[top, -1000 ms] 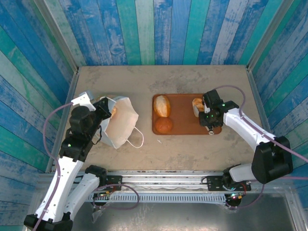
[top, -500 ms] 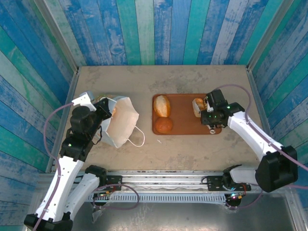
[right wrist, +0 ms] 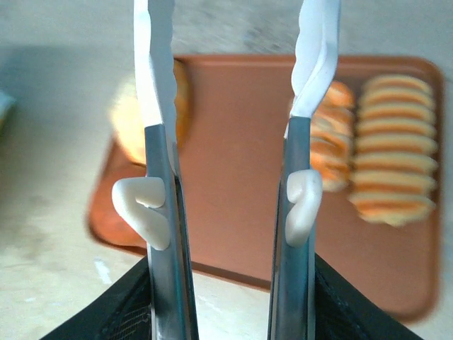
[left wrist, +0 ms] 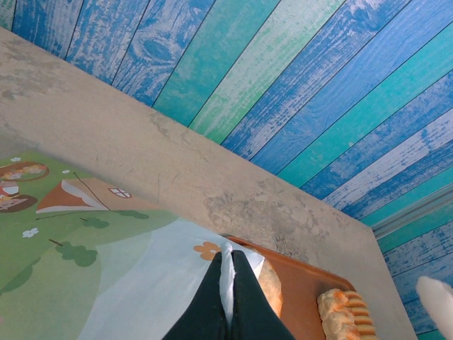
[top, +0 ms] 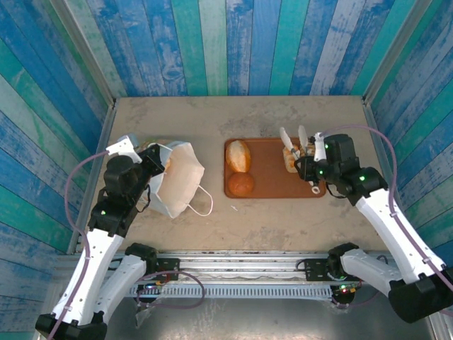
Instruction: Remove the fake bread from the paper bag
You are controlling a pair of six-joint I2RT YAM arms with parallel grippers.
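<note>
Pinching paper bag (top: pixel 180 177) rim in fully closed left gripper (left wrist: pixel 226 262) | hovering right gripper (top: pixel 292 136), holding parted, empty tongs, over brown tray (top: pixel 272 185) near ridged rolls (right wrist: pixel 393 156)

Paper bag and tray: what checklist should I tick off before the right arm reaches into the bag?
1. Left gripper shut on the paper bag rim: ok.
2. Bag mouth gaping open: ok.
3. Tongs in right gripper open and empty: ok.
4. Right gripper over the bag: not ok, it hangs over the tray.
5. Bread lies on the tray; more inside the bag: cannot tell.
</note>
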